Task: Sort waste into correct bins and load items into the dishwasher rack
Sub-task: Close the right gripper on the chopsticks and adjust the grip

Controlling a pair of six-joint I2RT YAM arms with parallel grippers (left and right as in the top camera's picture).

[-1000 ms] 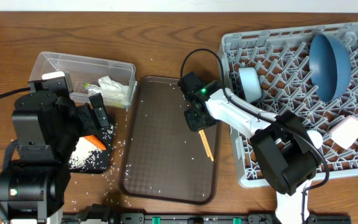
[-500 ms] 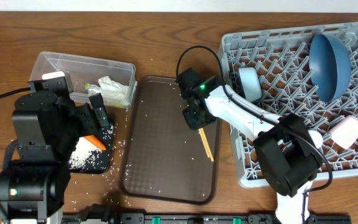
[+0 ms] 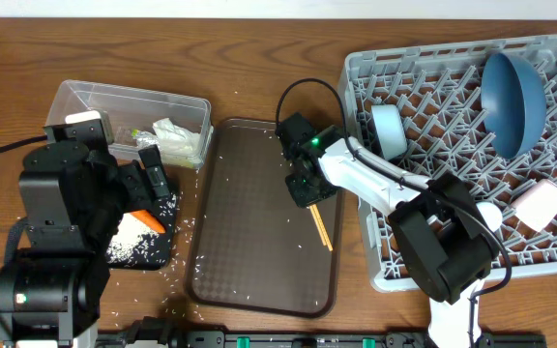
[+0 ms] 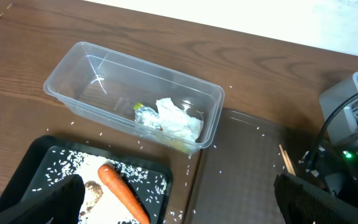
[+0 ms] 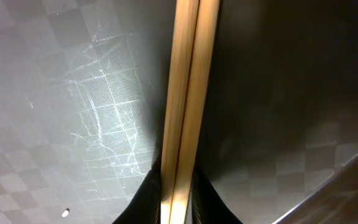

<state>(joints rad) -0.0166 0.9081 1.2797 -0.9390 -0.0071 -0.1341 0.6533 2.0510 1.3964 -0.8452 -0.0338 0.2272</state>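
Observation:
My right gripper [image 3: 307, 190] is low on the dark brown serving tray [image 3: 249, 242], shut on a pair of wooden chopsticks [image 3: 321, 228]. In the right wrist view the chopsticks [image 5: 185, 93] run up from between the fingers [image 5: 176, 190]. My left gripper [image 4: 179, 214] is open and empty above the black tray [image 4: 163, 169], which holds a carrot [image 4: 122, 191], a brown lump [image 4: 92, 190] and rice. The clear tub [image 4: 73, 59] holds crumpled white paper [image 4: 179, 121] and a green-yellow wrapper [image 4: 143, 112]. The rack [image 3: 356, 68] holds the blue dish [image 3: 511, 92], white bowl [image 3: 387, 128] and pink cup [image 3: 540, 203].
Rice grains lie scattered on the serving tray and on the table around the black tray [image 3: 158, 256]. The serving tray sits between the clear tub [image 3: 133, 97] and the rack. The left arm's base [image 3: 56, 232] stands at the front left.
My right wrist shifted slightly up-left and came back. The chopsticks still lie in the same place on the serving tray. The left arm has not moved.

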